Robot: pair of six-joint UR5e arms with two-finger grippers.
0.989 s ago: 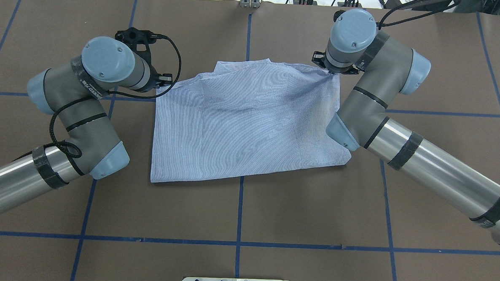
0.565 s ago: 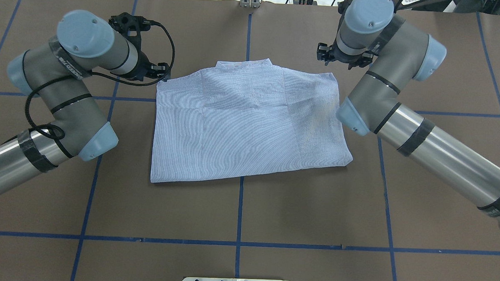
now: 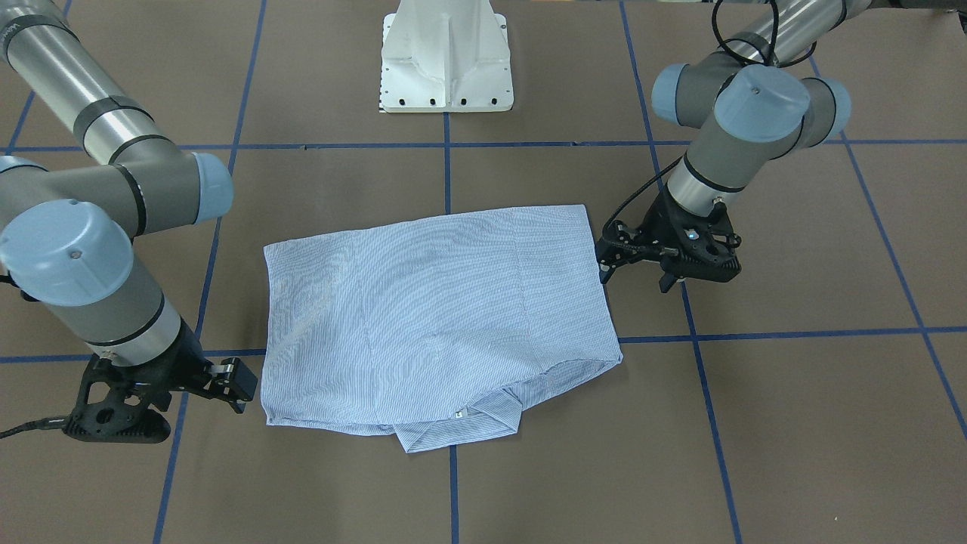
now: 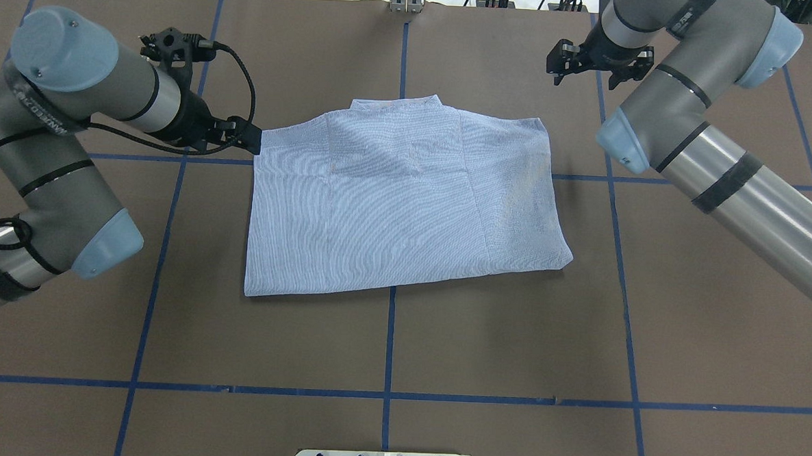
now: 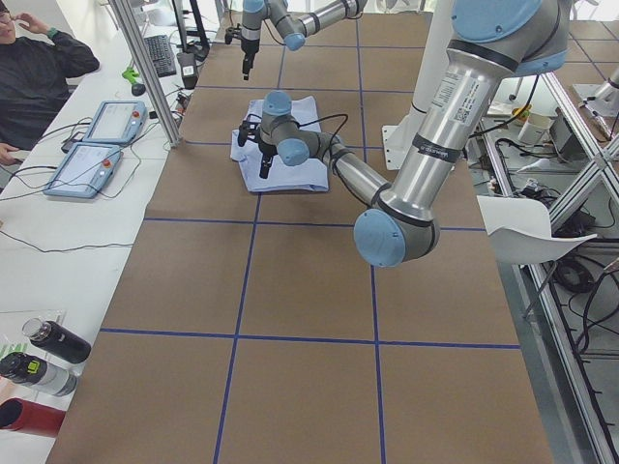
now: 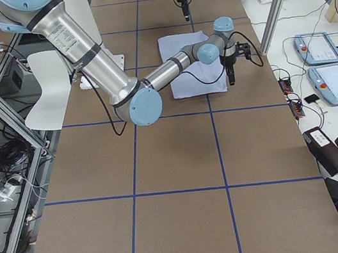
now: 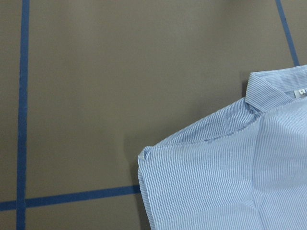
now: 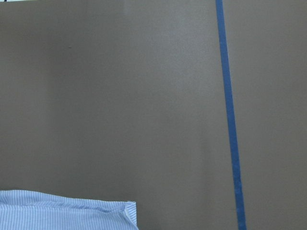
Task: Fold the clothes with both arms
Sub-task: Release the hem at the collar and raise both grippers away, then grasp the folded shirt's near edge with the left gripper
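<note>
The clothes are one blue-and-white striped shirt, folded into a rough rectangle and lying flat mid-table, collar on the far side. My left gripper hangs open just off the shirt's far left corner with nothing in it, also seen in the front view. The left wrist view shows that shirt corner and the collar's white label. My right gripper is open and empty, clear of the far right corner and farther out on the table. Only a sliver of shirt shows in the right wrist view.
Blue tape lines grid the brown table. The white pedestal base stands at the near edge. Beyond the far edge a seated person, two teach pendants and bottles are on a side bench.
The right gripper let go of the shirt's raised far right corner, and the cloth settled flat. Both arms have swung outward, the right gripper farther out and the left arm to the left.
</note>
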